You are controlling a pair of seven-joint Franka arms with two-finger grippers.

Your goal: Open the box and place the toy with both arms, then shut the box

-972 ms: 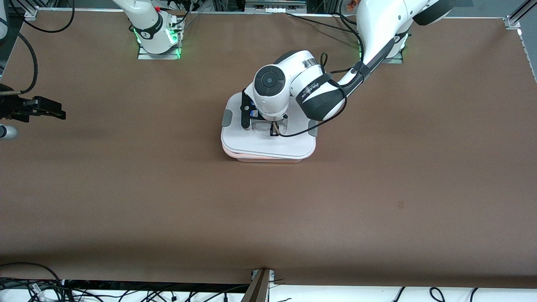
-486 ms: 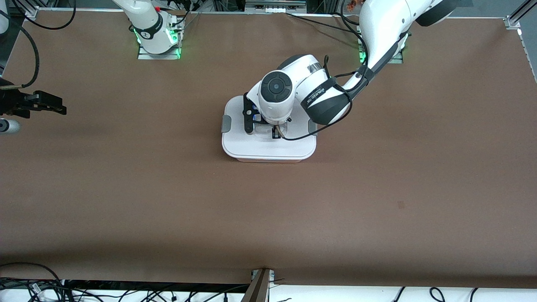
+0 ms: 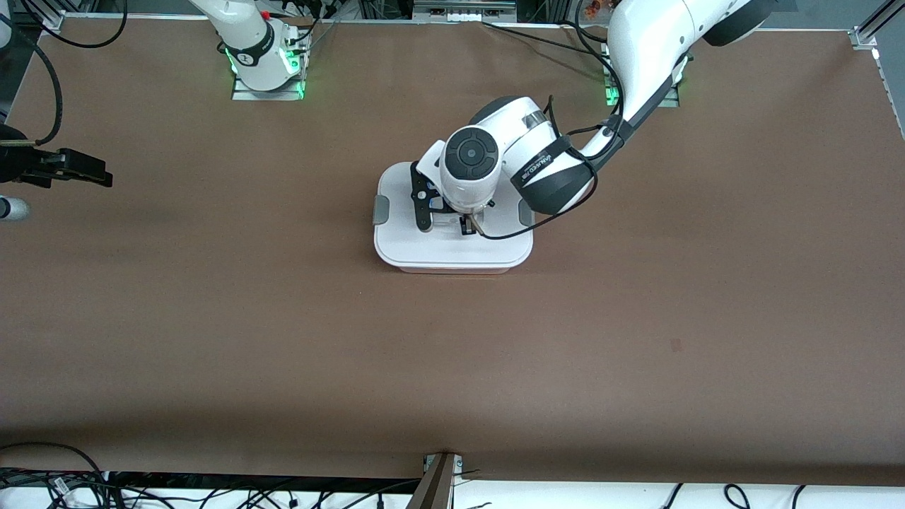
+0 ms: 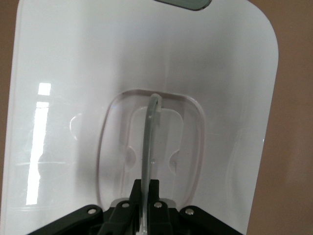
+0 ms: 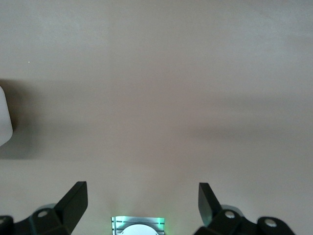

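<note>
Left wrist view: left end effector [image 4: 145,200] clamps the clear handle [image 4: 150,132] of the box's white lid [image 3: 452,247], holding still; release comes next, while the right end effector [image 5: 142,200] waits, fingers apart.

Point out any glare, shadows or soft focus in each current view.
Front view: evenly lit, a soft shadow band on the table along the camera's edge. Left wrist view: bright window-like glare patches on the white lid, with the left claw shut on the clear handle. Right wrist view: hazy, faint shadow bands; right claw open.
</note>
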